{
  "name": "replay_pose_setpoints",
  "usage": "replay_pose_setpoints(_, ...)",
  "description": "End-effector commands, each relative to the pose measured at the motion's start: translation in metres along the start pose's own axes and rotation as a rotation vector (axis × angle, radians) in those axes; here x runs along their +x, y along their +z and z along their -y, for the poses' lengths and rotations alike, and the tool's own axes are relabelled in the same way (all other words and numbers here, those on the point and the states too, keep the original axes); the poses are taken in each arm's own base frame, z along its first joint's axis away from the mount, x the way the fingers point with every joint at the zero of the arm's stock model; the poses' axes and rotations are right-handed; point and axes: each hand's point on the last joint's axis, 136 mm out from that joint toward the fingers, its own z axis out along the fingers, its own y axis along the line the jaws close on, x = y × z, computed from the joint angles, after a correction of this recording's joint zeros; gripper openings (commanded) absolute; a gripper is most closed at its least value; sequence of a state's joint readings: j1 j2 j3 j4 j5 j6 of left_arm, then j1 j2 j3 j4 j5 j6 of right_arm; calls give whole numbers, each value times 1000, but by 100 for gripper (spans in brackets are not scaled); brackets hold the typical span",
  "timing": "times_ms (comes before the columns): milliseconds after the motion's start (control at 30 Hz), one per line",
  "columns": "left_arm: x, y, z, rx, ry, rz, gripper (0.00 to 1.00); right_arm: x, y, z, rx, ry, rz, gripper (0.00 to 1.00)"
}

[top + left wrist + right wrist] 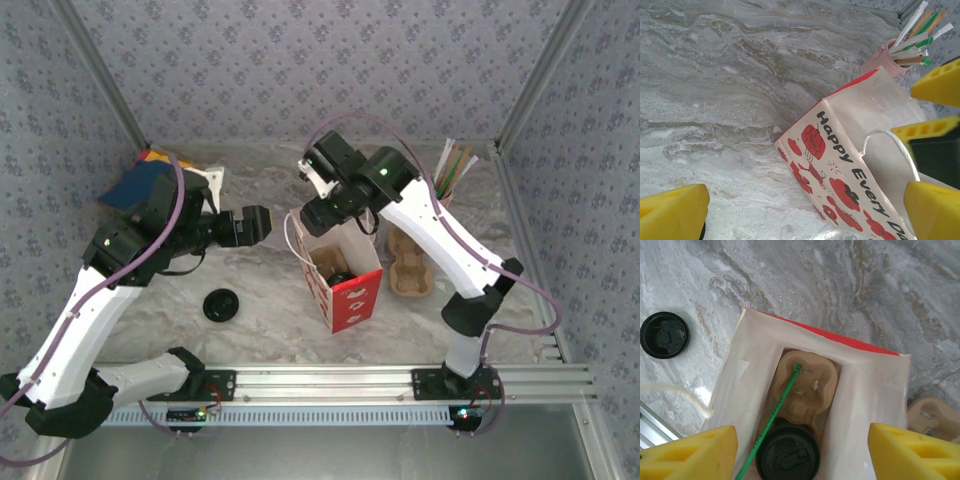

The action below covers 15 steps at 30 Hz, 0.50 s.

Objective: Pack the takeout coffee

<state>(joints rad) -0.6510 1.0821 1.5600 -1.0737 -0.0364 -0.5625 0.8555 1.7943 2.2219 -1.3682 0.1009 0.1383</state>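
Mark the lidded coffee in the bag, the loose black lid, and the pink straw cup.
lidded coffee [788,454]: right wrist view, centre of its black lid.
loose black lid [664,335]: right wrist view, middle of its top.
pink straw cup [878,63]: left wrist view, its pink wall.

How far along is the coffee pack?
Done: the lidded coffee cup sits in the pulp carrier inside the paper bag, a green straw lying across it. In hand: nothing; the right gripper is open above the bag, the left gripper open beside it. Left: probably just pulling clear; a spare black lid lies on the table.
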Motion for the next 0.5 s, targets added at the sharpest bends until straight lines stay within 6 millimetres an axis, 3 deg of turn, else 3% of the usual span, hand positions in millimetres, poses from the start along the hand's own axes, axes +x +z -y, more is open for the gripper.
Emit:
replay_pose_setpoints(0,-1,3,-4,-28,-11,7,100,-8,-42,10,31,23,118,75)
replay_pose_setpoints(167,-3,8,-18,-98,-40,-8,100,-13,-77,20,45,69,246,99)
replay_pose_setpoints(367,-8,14,-36,-155,-85,-16,100,-1,-103,60,102,221,380,100)
replay_pose_setpoints(467,-11,17,-45,-180,-100,-18,100,13,-103,83,87,350,405,100)
